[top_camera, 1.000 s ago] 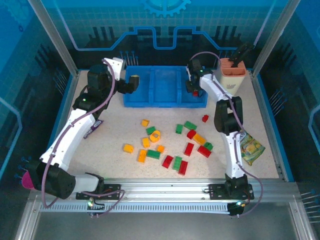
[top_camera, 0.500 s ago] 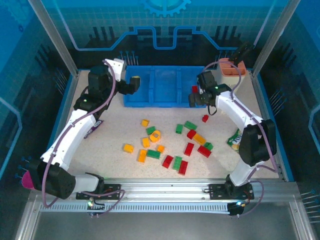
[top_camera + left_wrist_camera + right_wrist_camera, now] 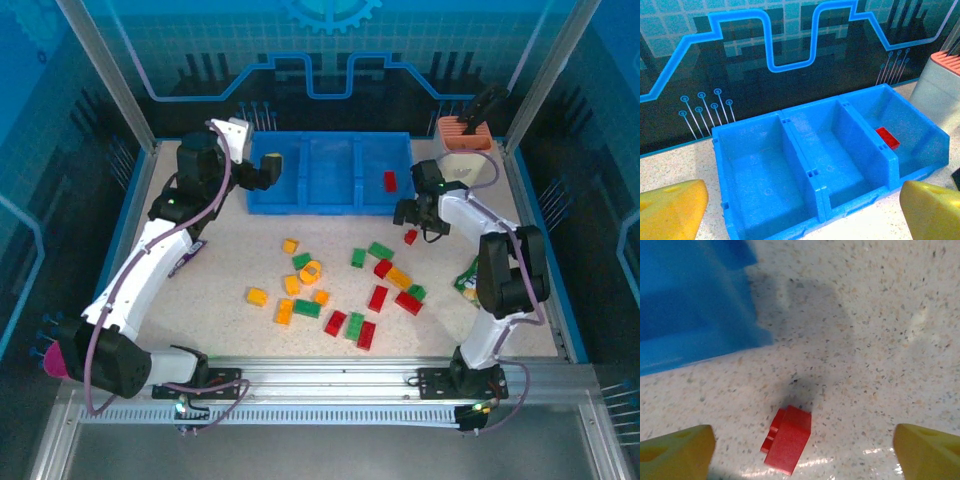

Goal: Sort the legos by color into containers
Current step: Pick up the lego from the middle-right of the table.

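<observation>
One red lego [image 3: 787,440] untouched between spread fingertips of right tool [image 3: 801,454]

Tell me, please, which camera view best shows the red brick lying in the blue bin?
The left wrist view: the red brick lies close and unobstructed in the blue bin's right compartment. The top external view shows it small. The right wrist view frames a different red brick on the table.

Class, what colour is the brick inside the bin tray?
Red brick, clearest in the left wrist view.
</observation>
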You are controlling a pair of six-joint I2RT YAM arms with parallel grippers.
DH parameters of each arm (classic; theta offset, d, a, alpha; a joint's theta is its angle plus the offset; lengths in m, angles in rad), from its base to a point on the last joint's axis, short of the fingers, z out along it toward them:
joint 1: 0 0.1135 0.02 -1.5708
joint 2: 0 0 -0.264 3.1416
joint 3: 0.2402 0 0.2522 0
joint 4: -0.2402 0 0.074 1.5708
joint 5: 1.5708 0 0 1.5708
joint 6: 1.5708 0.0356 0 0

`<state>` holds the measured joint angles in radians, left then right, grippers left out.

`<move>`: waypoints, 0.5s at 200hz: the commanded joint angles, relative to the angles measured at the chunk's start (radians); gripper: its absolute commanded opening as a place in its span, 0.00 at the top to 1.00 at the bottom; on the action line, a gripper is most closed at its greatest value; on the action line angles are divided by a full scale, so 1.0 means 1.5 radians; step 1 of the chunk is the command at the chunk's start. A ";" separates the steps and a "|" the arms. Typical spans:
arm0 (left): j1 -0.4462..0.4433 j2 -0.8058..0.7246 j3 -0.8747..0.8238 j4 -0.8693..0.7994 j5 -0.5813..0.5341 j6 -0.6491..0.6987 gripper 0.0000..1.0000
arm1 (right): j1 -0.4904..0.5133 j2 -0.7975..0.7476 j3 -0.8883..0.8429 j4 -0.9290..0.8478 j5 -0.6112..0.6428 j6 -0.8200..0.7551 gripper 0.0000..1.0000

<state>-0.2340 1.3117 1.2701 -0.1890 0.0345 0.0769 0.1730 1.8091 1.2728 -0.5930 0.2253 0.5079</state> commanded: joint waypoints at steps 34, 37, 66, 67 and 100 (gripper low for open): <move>-0.006 0.010 -0.006 0.017 0.007 -0.008 0.01 | -0.001 0.054 -0.003 0.021 -0.036 0.040 0.24; -0.006 0.011 -0.006 0.017 0.007 -0.008 0.00 | 0.000 0.056 -0.004 0.020 -0.035 0.040 0.24; -0.006 0.015 -0.006 0.016 0.008 -0.008 0.01 | 0.000 0.071 -0.010 0.019 -0.027 0.041 0.32; -0.006 0.015 -0.006 0.016 0.008 -0.008 0.01 | 0.000 0.071 -0.011 0.019 -0.027 0.041 0.32; -0.006 0.014 -0.006 0.015 0.006 -0.008 0.01 | 0.000 0.089 -0.013 0.023 -0.023 0.041 0.42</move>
<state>-0.2340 1.3277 1.2667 -0.1871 0.0345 0.0769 0.1692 1.9141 1.2663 -0.5621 0.1902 0.5610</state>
